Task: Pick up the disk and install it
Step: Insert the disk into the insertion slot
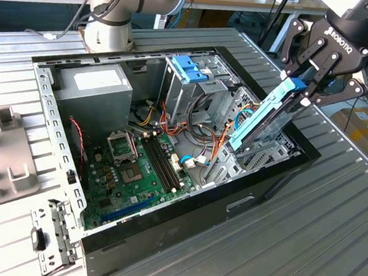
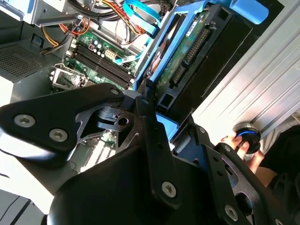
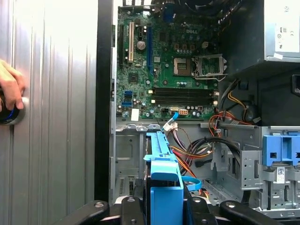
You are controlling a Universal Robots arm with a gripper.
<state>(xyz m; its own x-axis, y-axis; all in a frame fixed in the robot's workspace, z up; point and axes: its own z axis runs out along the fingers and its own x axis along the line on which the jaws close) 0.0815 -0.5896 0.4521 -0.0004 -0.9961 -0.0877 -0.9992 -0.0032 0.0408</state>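
An open computer case (image 1: 181, 237) holds a green motherboard (image 1: 143, 173).

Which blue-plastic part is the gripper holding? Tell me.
The disk, tilted over the case, clamped in the gripper; the lighter blue bracket sits atop the grey cage.

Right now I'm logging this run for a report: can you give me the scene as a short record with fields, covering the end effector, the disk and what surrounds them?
end effector: shut on the upper end of the disk
disk: tilted, lower end down inside the case, at the exterior view's right; not lying flat
case: open, on the ribbed table
inside case: motherboard, drive cage with blue bracket, cables
person: hand on the table beside the case
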